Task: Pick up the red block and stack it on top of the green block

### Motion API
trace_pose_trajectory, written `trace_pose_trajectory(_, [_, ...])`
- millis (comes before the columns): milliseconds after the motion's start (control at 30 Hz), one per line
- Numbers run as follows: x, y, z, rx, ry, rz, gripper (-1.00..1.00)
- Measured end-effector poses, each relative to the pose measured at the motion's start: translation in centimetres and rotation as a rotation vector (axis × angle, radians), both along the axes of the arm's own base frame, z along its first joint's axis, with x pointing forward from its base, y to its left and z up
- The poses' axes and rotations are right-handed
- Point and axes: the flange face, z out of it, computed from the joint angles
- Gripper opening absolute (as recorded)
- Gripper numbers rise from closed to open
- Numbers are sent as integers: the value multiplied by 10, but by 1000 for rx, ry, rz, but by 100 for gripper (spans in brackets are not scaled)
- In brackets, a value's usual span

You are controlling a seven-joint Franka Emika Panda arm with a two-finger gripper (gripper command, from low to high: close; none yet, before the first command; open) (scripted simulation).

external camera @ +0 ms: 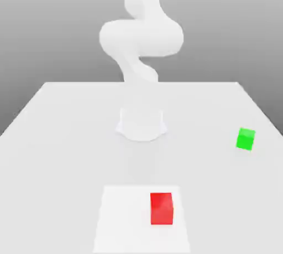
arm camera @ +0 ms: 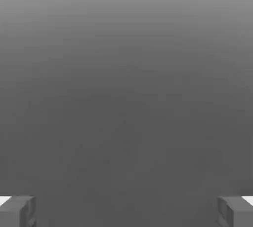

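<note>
the pick-up step is being judged as in hand, with nothing being gripped: the jaws [arm camera: 126, 212] are being held wide apart. the red block [external camera: 161, 208] is being supported on a white square [external camera: 124, 220], well apart from the green block [external camera: 245, 139] at the exterior view's right. next, alignment above the red block is being called for, then careful lowering around it.

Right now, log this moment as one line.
gripper: open, empty | red block: on white patch | green block: on table, apart | stack: not yet made
</note>
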Motion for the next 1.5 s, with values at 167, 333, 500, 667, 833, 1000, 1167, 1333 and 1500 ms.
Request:
trace_pose_trajectory(167, [52, 11, -110, 1, 176, 7, 0])
trace_pose_trajectory(333, [74, 22, -222, -1, 344, 14, 0])
trace_pose_trajectory(500, [66, 32, -332, -5, 513, 20, 0])
trace_pose_trajectory(667, [33, 40, -433, -13, 682, 28, 0])
trace_pose_trajectory(833, [26, 41, -494, -13, 715, 26, 0])
trace_pose_trajectory(1000, [24, 41, -513, -14, 715, 26, -100])
trace_pose_trajectory(1167, [25, 41, -508, -14, 716, 26, -100])
trace_pose_trajectory(1333, [23, 44, -459, -17, 716, 36, -100])
trace_pose_trajectory(1500, [-5, 129, -445, -102, 710, 282, -100])
